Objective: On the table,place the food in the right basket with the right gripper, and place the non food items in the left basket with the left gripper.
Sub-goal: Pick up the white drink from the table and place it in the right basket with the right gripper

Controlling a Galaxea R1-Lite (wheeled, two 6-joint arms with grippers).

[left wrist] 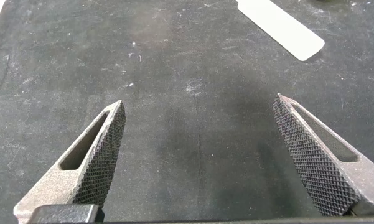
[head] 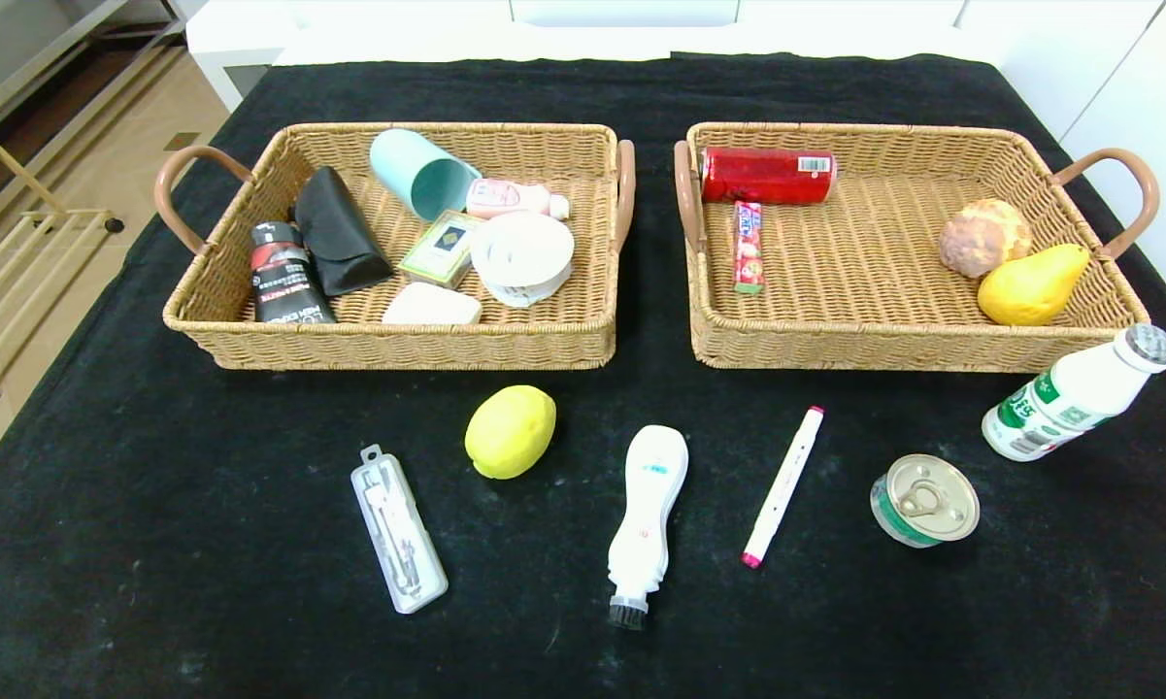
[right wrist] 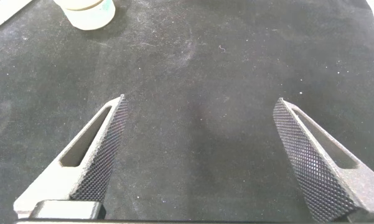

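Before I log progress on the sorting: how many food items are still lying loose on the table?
3. The lemon lies in front of the left basket, the pull-tab tin in front of the right basket, and the milk bottle by that basket's near right corner.

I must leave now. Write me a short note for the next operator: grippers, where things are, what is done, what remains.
Left gripper: open, empty, above the table.
Right gripper: open, empty, above the cloth.
On the table: lemon, tin, milk bottle, plastic case, brush, marker.
Done: none of these six is sorted.
Left: food into right basket; the rest into left basket.
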